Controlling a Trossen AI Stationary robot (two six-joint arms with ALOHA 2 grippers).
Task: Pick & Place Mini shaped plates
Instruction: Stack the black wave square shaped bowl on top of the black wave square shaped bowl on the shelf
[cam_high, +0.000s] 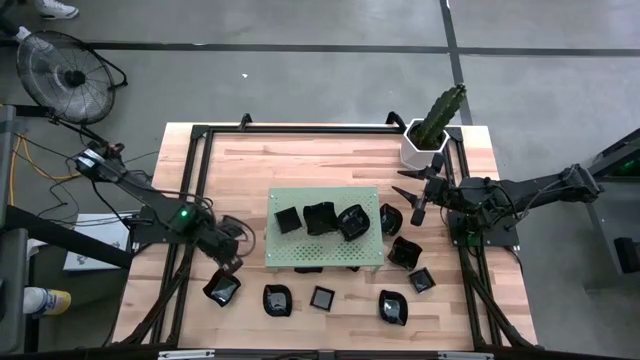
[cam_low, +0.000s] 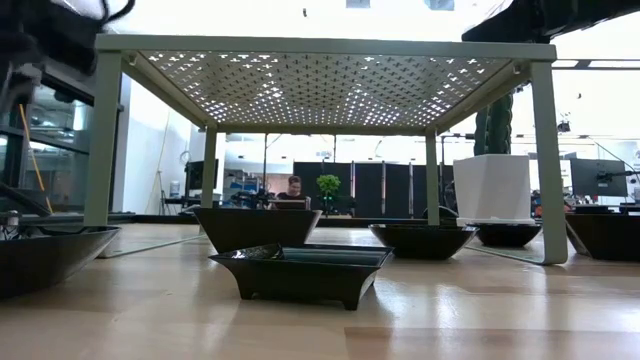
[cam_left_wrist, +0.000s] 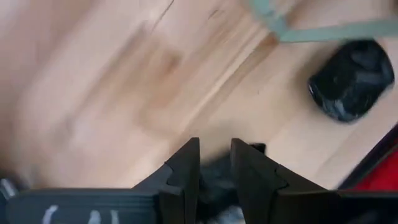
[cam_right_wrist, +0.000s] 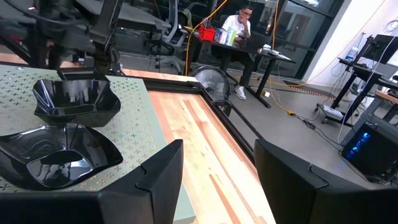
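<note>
Left end effector (cam_high: 234, 262) hangs low over the front-left part of the desk (cam_high: 250, 160), its two fingers (cam_left_wrist: 186, 171) drawn close together around something dark; whether that is the rim of a dish I cannot tell. Right end effector (cam_high: 413, 190) sits at the far right side of the desk with its fingers (cam_right_wrist: 155, 177) spread wide and nothing between them.

Largest after the desk is the green board (cam_high: 325, 255), a perforated platform on legs, lying between the two end effectors. Three black dishes (cam_high: 321, 218) rest in a row on top of it, nearer the right end effector than the left, and in the right wrist view two of them show just ahead of the spread fingers.

A white pot (cam_high: 424, 140) with a green cactus stands just behind the right end effector at the desk's back corner.

More small black dishes lie on the bare wood. One dish (cam_high: 221, 289) lies just in front of the left end effector. A front row (cam_high: 321, 297) runs along the desk's near edge from there toward the right side. Another group (cam_high: 404, 252) lies in front of the right end effector, beside the board's right edge. In front of the board, the low view shows a shallow square dish (cam_low: 305, 270) on the wood.
</note>
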